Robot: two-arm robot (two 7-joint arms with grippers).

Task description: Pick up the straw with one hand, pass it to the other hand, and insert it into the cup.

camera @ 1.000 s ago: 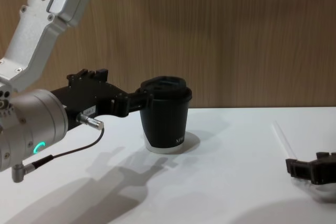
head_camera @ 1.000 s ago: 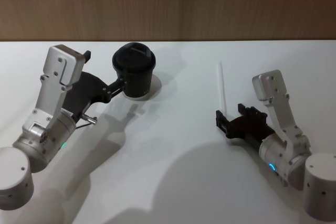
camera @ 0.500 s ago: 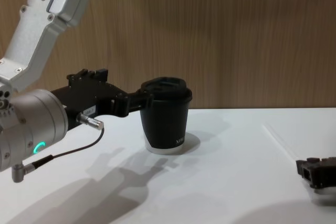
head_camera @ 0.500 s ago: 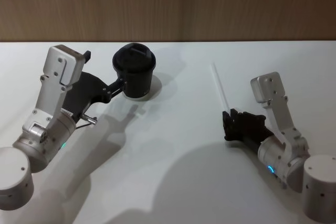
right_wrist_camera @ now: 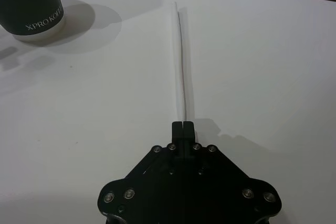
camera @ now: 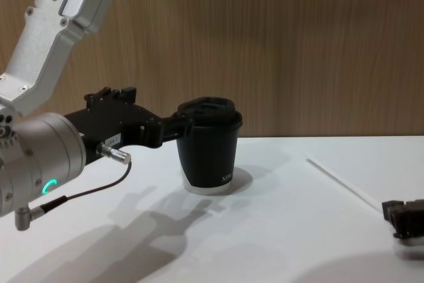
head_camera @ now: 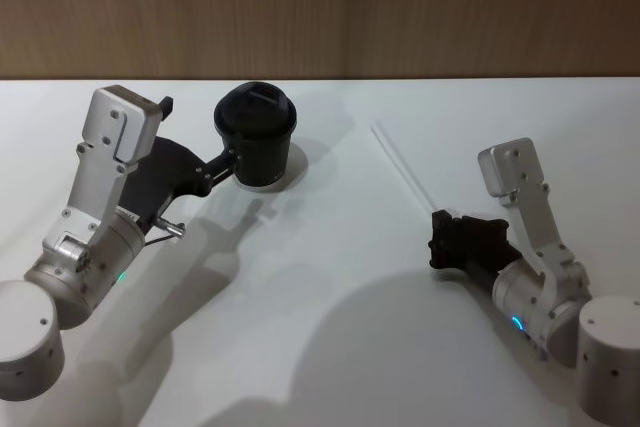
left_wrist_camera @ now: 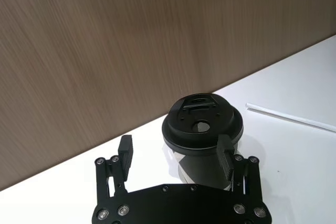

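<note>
The black lidded cup (head_camera: 255,142) stands at the back left of the white table, also seen from my left wrist (left_wrist_camera: 202,129). My left gripper (head_camera: 200,130), silver-wristed with a green ring, is open beside it, one finger (left_wrist_camera: 224,153) against the cup's side. The white straw (head_camera: 403,169) lies low over the table on the right, slanting away to the back left. My all-black right gripper (head_camera: 437,219) is shut on its near end; the right wrist view shows the closed fingertips (right_wrist_camera: 182,125) with the straw (right_wrist_camera: 180,61) running out ahead. I cannot tell whether the straw touches the table.
A wooden wall (head_camera: 400,7) runs along the table's far edge. A black cable with a metal plug (camera: 112,155) hangs off my left wrist. Bare white table (head_camera: 330,247) lies between the two arms.
The straw's far end has swung to the left, from pointing straight back to slanting back-left, as my right gripper turned and drew back slightly. The left arm and cup have not moved.
</note>
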